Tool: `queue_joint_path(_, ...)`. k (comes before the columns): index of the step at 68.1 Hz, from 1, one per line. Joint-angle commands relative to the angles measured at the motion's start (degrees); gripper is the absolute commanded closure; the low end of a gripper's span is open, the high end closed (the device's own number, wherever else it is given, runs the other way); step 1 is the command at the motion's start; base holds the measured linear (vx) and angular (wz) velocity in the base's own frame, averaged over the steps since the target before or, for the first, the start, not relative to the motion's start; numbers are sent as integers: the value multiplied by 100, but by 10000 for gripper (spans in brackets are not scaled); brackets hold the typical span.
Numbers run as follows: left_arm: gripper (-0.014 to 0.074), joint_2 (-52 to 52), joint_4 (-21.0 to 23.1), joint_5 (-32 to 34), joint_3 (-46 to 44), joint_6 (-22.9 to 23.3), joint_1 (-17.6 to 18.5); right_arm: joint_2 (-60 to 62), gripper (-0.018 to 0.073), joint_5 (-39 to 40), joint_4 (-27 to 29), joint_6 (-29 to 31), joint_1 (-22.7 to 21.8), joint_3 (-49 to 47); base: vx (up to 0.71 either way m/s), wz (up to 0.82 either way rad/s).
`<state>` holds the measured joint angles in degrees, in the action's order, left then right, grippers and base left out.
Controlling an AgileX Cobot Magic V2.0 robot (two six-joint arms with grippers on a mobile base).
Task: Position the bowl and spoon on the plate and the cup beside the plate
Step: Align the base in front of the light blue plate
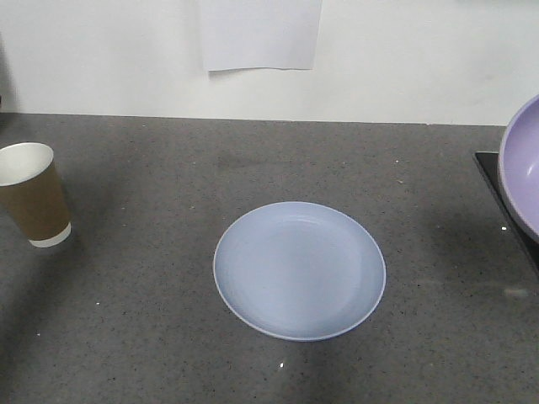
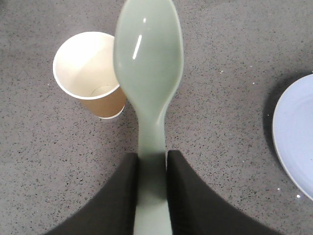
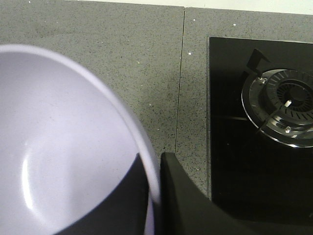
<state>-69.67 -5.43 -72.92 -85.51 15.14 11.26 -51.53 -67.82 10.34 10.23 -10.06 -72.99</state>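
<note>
Mint spoon (image 2: 149, 63), lavender bowl (image 3: 63, 147), gripped.
Left gripper (image 2: 151, 159) pinches spoon handle, scoop pointing straight ahead; right gripper (image 3: 153, 172) clamps bowl rim.

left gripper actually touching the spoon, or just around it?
Touching. The left wrist view shows the spoon handle pinched between the black jaws of the left gripper, with no gap on either side.

I am in a kitchen: a speckled grey stone countertop (image 3: 98, 49) spreads below my right fingers (image 3: 186, 205), and just to their right sits a black glass hob (image 3: 230, 161) with a gas burner (image 3: 288, 110).
</note>
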Motion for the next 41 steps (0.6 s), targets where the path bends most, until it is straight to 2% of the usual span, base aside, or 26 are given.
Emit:
queue_joint_path(1, 603, 136, -13, 283, -142, 24, -3, 39, 566, 354, 45, 28, -33, -148, 0, 0)
queue_joint_path(31, 603, 136, -13, 283, -142, 24, -3, 39, 566, 384, 90, 28, -33, -148, 0, 0)
queue_joint_path(41, 603, 136, -13, 331, -142, 24, -3, -98, 566, 222, 448, 179, -33, -148, 0, 0)
